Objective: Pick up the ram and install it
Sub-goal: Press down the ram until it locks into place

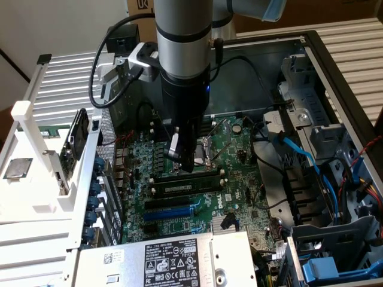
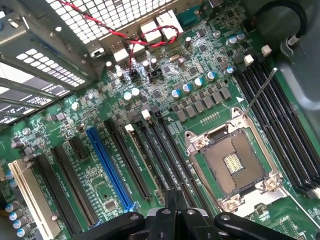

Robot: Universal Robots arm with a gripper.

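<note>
Hand (image 1: 187, 160) just above ram (image 1: 182, 188) (seated)

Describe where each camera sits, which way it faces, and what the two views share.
Exterior view: off the arm, raised, looking down into the open computer case at the motherboard; the arm's grey and black column and the shut gripper hang over the board, above the ram lying in a slot.
Wrist view: on the wrist, facing down at the motherboard; the gripper shows at the frame's edge.
Shared: the motherboard, the blue slot, the empty CPU socket.
</note>
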